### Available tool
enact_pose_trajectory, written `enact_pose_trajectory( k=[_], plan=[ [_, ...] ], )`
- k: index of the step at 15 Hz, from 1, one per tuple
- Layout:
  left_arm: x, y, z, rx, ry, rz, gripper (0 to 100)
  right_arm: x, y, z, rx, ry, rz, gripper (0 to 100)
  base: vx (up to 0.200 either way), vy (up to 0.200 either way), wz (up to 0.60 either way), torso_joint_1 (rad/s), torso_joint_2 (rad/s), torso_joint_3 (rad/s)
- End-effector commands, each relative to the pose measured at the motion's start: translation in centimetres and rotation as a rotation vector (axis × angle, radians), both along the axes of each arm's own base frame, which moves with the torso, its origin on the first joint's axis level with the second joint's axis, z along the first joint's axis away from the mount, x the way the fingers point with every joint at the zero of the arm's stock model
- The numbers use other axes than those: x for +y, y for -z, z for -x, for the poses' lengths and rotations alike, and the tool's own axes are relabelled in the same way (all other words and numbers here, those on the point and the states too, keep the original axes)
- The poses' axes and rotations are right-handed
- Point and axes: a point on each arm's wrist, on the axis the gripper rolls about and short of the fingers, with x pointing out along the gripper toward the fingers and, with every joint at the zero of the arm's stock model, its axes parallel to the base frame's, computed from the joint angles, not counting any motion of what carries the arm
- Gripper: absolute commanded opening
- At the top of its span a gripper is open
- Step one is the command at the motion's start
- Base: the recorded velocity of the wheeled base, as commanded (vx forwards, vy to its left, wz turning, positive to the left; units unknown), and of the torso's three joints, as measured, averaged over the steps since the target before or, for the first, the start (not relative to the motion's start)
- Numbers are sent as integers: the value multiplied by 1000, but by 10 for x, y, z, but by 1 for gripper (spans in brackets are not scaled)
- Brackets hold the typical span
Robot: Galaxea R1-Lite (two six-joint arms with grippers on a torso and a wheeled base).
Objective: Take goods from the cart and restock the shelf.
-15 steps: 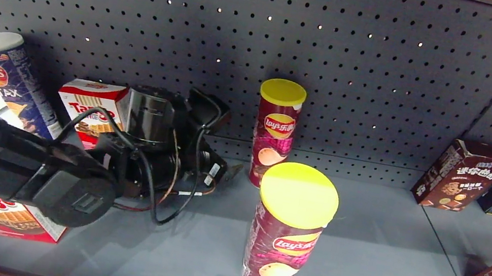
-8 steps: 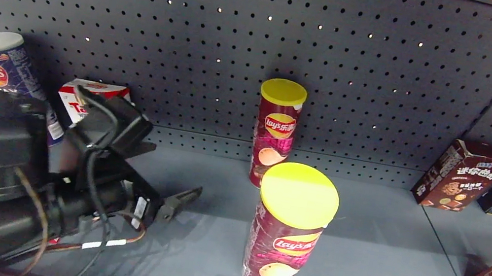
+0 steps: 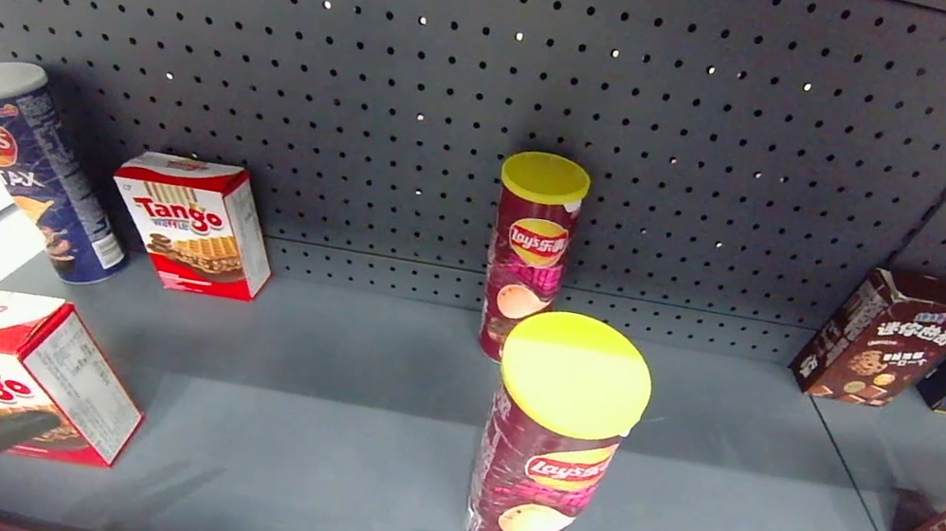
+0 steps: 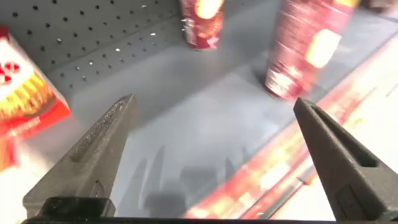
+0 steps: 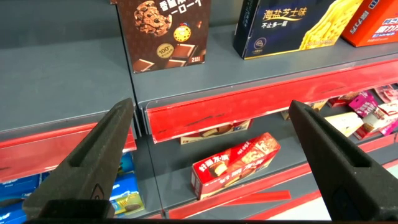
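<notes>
Upright, cylindrical front chip can (image 3: 544, 470), yellow lid, on smooth grey shelf (image 3: 311, 431); left pincer (image 4: 212, 99), right pincer (image 5: 211, 102) both apart.

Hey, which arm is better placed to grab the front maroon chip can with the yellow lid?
Left, probably. The left gripper is open and faces the front maroon chip can across the grey shelf. The right gripper, also open, points at a red snack box on another shelf.

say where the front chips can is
Head view: the front chips can stands upright mid-shelf near the front edge, just ahead of the second can by the pegboard.
</notes>
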Motion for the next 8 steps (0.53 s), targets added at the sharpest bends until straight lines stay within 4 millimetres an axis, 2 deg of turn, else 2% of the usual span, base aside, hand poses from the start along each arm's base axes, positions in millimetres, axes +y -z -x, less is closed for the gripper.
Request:
enact_pose_trajectory(
  k=[1, 3, 5, 8],
  plan=[
    [46, 44, 48, -91, 41, 82, 100, 0, 0, 0, 0, 0, 0, 100, 0, 0, 0, 0, 0, 0],
    [63, 61, 65, -76, 36, 67, 100, 0, 0, 0, 0, 0, 0, 100, 0, 0, 0, 0, 0, 0],
    [65, 69, 68, 28, 37, -33, 100, 0, 0, 0, 0, -1, 0, 100, 0, 0, 0, 0, 0, 0],
    [57, 72, 73, 61, -147, -18, 100, 0, 0, 0, -1, 0, 1, 100, 0, 0, 0, 0, 0, 0]
  ],
)
